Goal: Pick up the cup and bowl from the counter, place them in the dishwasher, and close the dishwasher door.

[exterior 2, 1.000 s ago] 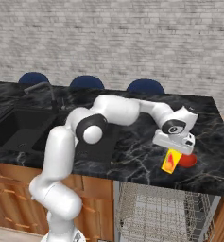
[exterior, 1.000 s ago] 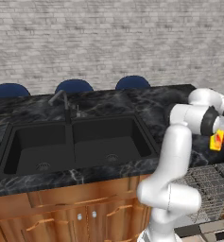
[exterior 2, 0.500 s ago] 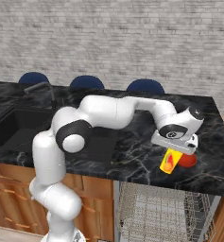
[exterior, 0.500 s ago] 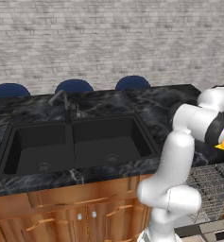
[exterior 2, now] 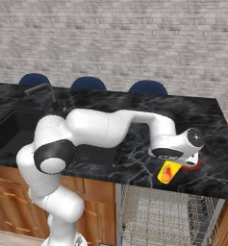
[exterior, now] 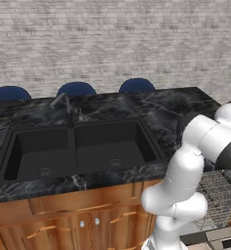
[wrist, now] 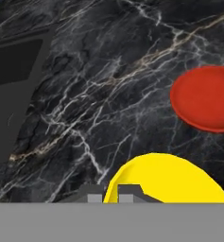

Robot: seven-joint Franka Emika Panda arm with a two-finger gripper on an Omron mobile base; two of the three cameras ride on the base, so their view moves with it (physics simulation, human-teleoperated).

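My gripper (exterior 2: 175, 164) is shut on the yellow cup (exterior 2: 168, 172), which hangs tilted over the front edge of the black marble counter (exterior 2: 134, 166). In the hand view the cup (wrist: 166, 181) bulges up between the dark fingertips (wrist: 130, 191). The red bowl (wrist: 205, 97) lies on the counter just beyond the cup; in the right base view the bowl (exterior 2: 196, 165) peeks out behind the hand. Below the cup the dishwasher stands open, showing its grey wire rack (exterior 2: 163, 215), and the rack (exterior: 218, 194) also appears at the right of the left base view.
A black double sink (exterior: 80, 151) with a faucet (exterior: 63, 103) takes up the counter's left part. Brown wooden cabinets (exterior: 63, 222) run under it. Three blue chair backs (exterior 2: 89, 84) stand behind the counter, before a brick wall.
The hand with the cup has sunk slightly toward the counter's front edge. The arm's elbow has swung, and the hand has left the right side of the left base view.
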